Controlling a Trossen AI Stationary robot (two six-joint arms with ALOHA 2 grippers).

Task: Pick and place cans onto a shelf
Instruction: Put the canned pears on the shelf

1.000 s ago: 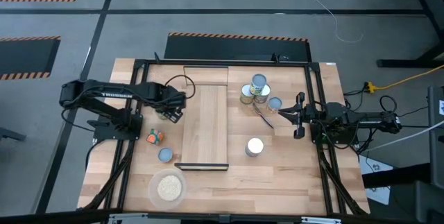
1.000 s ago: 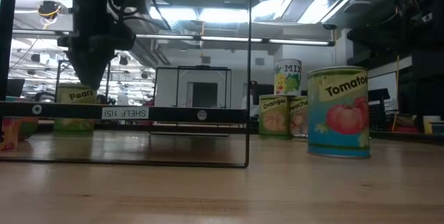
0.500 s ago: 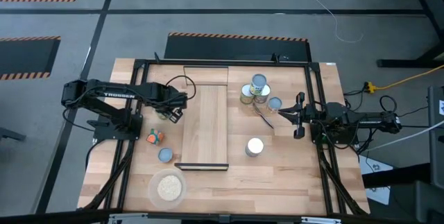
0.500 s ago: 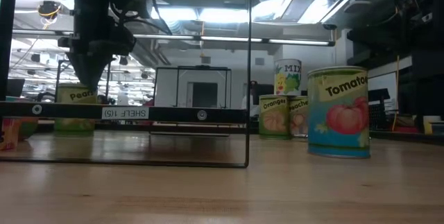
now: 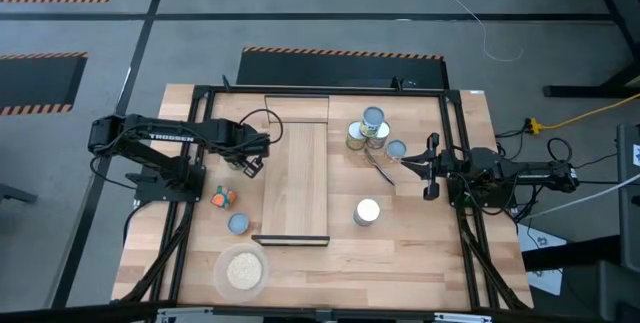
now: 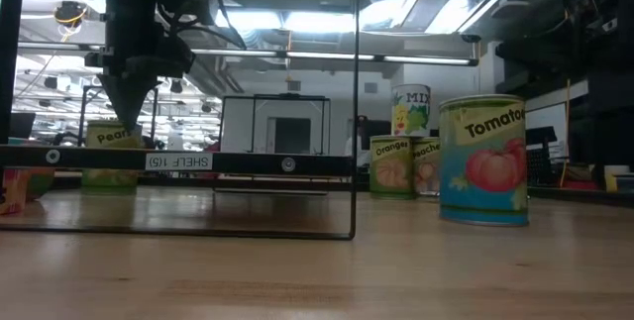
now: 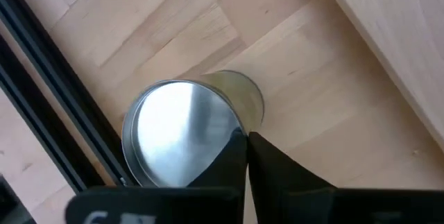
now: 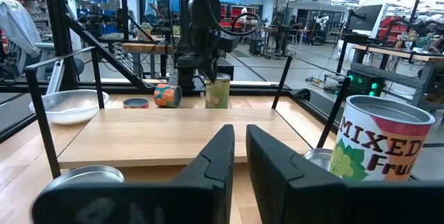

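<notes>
The long pale light-wood shelf board [image 5: 296,185] at the centre of the overhead frame holds no cans, so the task looks barely begun. The left gripper [image 7: 246,141], left of centre, has its fingers clenched together above a silver-topped pear can [image 7: 182,135] beside the shelf; they seem to have missed it rather than gripped it. Other small metal cans [image 5: 371,130] cluster upper right of centre. The right gripper [image 5: 431,168] waits at the right, nearly closed on nothing.
</notes>
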